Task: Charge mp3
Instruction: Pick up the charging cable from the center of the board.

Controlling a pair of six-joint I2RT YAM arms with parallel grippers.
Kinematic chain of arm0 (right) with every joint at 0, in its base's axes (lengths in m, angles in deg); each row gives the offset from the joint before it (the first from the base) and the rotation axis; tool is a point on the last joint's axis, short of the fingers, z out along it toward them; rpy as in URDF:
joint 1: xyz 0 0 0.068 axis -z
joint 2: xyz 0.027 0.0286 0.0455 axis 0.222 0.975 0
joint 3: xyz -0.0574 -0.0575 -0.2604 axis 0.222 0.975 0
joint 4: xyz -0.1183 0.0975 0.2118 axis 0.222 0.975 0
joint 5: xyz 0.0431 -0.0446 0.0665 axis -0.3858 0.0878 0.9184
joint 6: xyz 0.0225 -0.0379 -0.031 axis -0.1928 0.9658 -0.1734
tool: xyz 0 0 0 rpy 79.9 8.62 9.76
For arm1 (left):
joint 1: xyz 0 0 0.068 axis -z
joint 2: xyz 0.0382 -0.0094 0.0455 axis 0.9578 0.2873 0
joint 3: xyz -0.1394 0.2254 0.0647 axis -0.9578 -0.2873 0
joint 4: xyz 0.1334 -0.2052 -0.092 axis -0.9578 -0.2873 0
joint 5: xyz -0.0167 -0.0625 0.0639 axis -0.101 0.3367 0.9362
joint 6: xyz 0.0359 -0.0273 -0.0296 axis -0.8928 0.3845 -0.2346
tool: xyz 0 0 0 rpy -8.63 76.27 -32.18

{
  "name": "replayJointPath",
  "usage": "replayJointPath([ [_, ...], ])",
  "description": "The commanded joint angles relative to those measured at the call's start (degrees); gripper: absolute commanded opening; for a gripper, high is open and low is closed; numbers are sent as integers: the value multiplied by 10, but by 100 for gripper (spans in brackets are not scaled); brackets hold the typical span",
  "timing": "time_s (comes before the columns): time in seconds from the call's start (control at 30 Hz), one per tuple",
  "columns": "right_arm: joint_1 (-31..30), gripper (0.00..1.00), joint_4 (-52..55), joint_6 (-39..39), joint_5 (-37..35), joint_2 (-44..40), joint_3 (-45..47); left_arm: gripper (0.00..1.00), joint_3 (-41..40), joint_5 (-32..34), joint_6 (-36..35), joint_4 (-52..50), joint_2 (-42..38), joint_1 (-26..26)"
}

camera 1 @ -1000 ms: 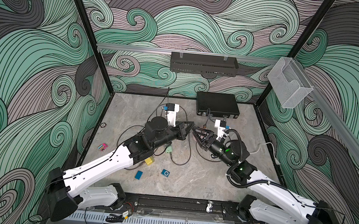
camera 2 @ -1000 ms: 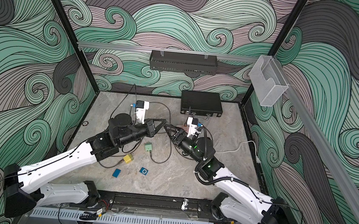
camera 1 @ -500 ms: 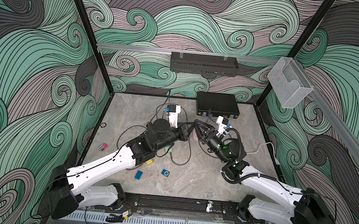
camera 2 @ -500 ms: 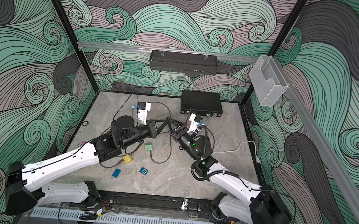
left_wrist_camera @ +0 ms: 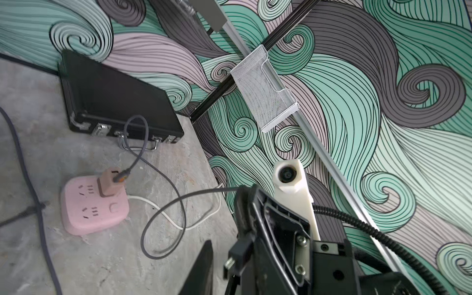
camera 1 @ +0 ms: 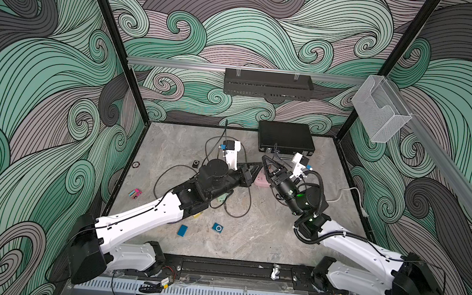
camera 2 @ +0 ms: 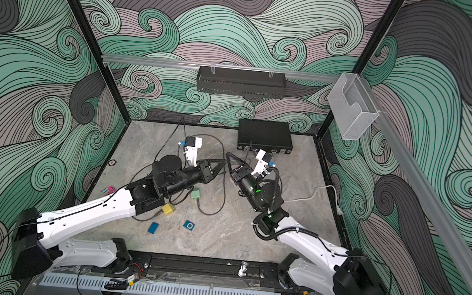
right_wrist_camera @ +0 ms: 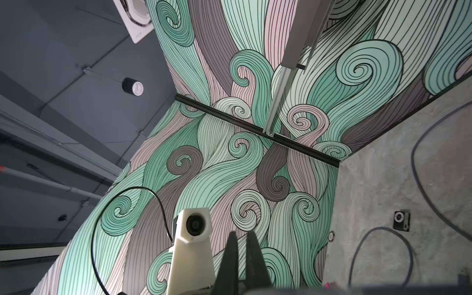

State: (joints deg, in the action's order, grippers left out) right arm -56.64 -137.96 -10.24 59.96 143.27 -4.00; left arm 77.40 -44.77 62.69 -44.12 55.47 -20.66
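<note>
Closed tight, the right gripper [camera 1: 264, 158] is held above the middle of the table [camera 1: 249, 248], and the grey charging cable [left_wrist_camera: 204, 191] is pinched between its fingers, with the black plug [left_wrist_camera: 236, 252] left standing out from the fingers' edge, as is shown in the left wrist view. Tip to tip with it the left gripper [camera 1: 258, 165] is found, its jaws parted a little; nothing is seen clamped in them, and the plug's metal end is seen just beside them. The far end of the cable is plugged into a tan adapter [left_wrist_camera: 109, 184], which is seated in a pink power strip [left_wrist_camera: 94, 214]; that strip is laid on the table below and between the two grippers, and a white lead [left_wrist_camera: 178, 226] is run off from it toward the right wall. A blue mp3 player [camera 1: 218, 227] is laid flat near the front of the table, well apart from both grippers and just beside a blue rectangular piece [camera 1: 182, 230]. A black mp3 player [camera 1: 196, 163] is laid farther back, near the left arm's wrist. A green adapter [camera 2: 195, 193] and a yellow adapter [camera 2: 168, 209] are scattered among loose dark cables [camera 2: 225, 192] beside the left arm. A black case [camera 1: 285, 136] is set against the back wall, behind the right gripper. A wire basket [camera 1: 268, 84] is hung on the right wall.
</note>
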Motion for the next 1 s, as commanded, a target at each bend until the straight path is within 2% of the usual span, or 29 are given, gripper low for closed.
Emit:
replayJointPath([
  [0.0, -1, 0, 28, 17, -22, -34, -6, 34, 11, 12, 3, -13, -2, 2],
  [0.17, 8, 0, 125, 68, 9, -79, -29, 39, 11, 17, -8, -45, -42, -4],
  [0.23, 14, 0, 165, 83, 29, -91, -44, 40, 9, -3, -6, -50, -59, -16],
  [0.4, 32, 0, 193, 64, 95, -84, -81, 40, -22, -180, 87, 44, -72, -84],
  [0.5, 32, 0, 222, 72, 118, -74, -111, 40, -9, -224, 66, 21, -75, -89],
  [0.63, 32, 0, 235, 66, 138, -56, -132, 39, -10, -243, 56, 34, -72, -89],
  [0.77, 32, 0, 245, 56, 149, -42, -141, 29, -3, -270, 51, 52, -55, -89],
  [0.97, 32, 0, 262, 61, 146, -46, -144, 27, -5, -274, 51, 67, -54, -88],
])
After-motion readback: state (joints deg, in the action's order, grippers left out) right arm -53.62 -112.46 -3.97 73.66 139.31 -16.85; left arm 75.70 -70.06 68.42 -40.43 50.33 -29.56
